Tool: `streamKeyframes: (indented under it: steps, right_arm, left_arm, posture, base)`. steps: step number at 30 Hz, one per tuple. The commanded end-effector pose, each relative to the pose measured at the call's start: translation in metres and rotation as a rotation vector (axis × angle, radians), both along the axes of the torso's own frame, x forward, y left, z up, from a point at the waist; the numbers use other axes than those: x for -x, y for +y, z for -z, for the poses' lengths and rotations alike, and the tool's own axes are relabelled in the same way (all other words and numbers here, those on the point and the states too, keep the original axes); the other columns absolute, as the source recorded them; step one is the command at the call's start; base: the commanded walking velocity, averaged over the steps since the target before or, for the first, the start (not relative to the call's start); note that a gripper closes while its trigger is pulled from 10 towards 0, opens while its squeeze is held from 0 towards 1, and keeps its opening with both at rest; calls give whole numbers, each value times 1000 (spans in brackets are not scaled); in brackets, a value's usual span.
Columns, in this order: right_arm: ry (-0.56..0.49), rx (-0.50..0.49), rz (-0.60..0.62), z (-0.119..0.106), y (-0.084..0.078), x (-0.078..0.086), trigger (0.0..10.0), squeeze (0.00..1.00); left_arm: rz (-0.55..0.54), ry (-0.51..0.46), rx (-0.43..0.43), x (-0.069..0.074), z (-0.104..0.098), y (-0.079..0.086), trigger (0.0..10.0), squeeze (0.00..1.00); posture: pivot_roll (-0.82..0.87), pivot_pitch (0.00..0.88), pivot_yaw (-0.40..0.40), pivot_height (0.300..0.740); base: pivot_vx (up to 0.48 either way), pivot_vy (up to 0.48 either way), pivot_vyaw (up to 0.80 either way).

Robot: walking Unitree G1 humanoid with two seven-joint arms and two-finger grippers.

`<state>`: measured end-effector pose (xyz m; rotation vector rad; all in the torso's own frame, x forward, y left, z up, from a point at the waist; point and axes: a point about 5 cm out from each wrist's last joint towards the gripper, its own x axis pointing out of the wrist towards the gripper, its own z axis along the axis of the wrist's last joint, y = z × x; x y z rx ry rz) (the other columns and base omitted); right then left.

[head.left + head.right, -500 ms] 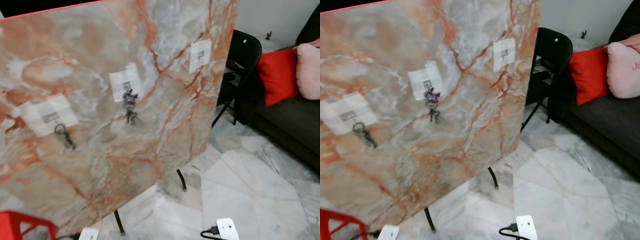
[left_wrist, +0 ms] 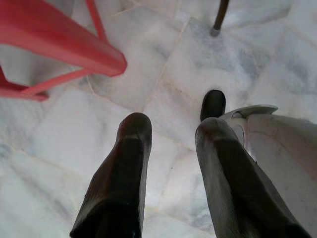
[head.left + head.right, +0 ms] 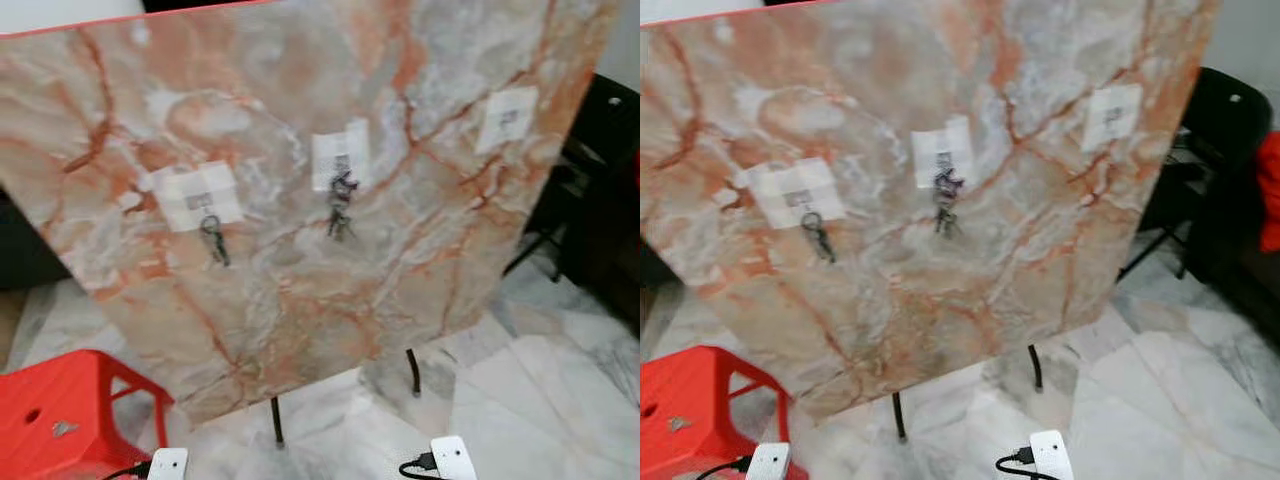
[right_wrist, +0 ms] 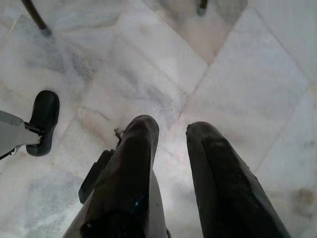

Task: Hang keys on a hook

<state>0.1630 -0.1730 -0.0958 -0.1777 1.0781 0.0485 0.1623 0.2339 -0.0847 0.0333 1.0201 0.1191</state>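
Note:
A marble-patterned board (image 3: 300,300) stands upright before me with three hooks on white patches. A small key ring (image 3: 213,240) hangs from the left hook (image 3: 200,195). From the middle hook dangles a bunch of keys (image 3: 340,205). The right hook (image 3: 507,118) is bare. My left gripper (image 2: 171,124) hangs over the marble floor, open, with nothing between its fingers. My right gripper (image 4: 171,129) also points down at the floor tiles, its fingers slightly apart and empty.
A red plastic stool (image 3: 60,410) stands at the lower left, close to my left gripper. The board rests on thin black legs (image 3: 276,420). A black chair (image 3: 1225,130) is behind the board's right edge. Two white boxes with black cables (image 3: 452,458) sit low in view.
The camera has swung left: the board now sits in the middle, the red stool has come further into view, and the sofa with cushions has mostly left it. The keys hang as before.

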Motion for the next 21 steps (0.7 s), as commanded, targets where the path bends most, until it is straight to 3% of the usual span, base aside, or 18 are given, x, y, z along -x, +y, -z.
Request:
streamKeyframes:
  steps: [1,21]
  right_arm:
    - [4,1,-5,0,1,0,10000,0]
    - [13,1,-13,2,2,4,10000,0]
  left_arm:
    - [-27,-1,19,3,1,-1,10000,0]
    - [-43,7,40,7,5,-6,10000,0]
  posture:
    - [-5,0,18,740]
    - [-4,0,17,740]
  base:
    - [0,0,800]
    - [0,0,800]
